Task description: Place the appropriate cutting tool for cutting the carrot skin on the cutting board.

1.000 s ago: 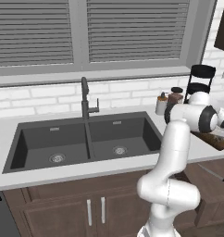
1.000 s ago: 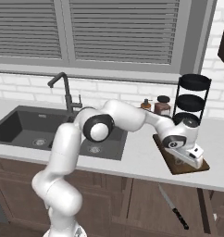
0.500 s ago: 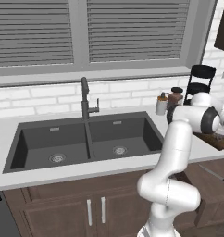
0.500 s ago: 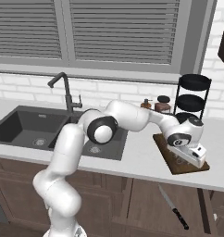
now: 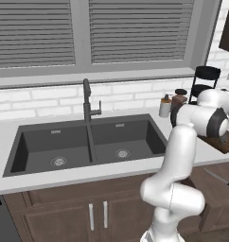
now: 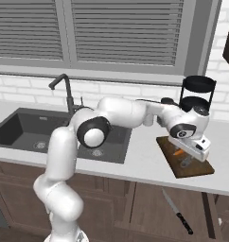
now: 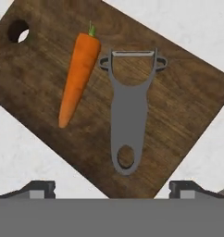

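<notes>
Dark brown wood carries everything that matters here: the cutting board (image 7: 49, 60) lies flat on the pale bench (image 7: 21, 162), turned at a slant in the hand view, with a round hanging hole at its upper left corner. Left of centre on it rests the carrot (image 7: 79, 71), green stub up and tip pointing down. Just beside it to the right, close but apart, lies the grey peeler (image 7: 128, 111), blade end up and looped handle toward the camera. Both sit well inside the board's edges, so the peeler looks set down where the carrot can be worked straight away, and the task seems essentially done.

At the bottom of that view the two dark fingertips (image 7: 37, 189) stand far apart, one at each side, with nothing between them: the claw (image 6: 194, 153) is spread and empty, poised above the board rather than touching it. That fits a release, with the hand free to lift clear.

In the right base view the white arm reaches across the bench past the sink (image 6: 22, 127) to the board, which sits in front of the black round rack (image 6: 198, 94). Lower right, a dark-handled knife (image 6: 178, 212) shows below the bench edge in the open drawer, well away from the board; for skin, it is the wrong tool anyway.
</notes>
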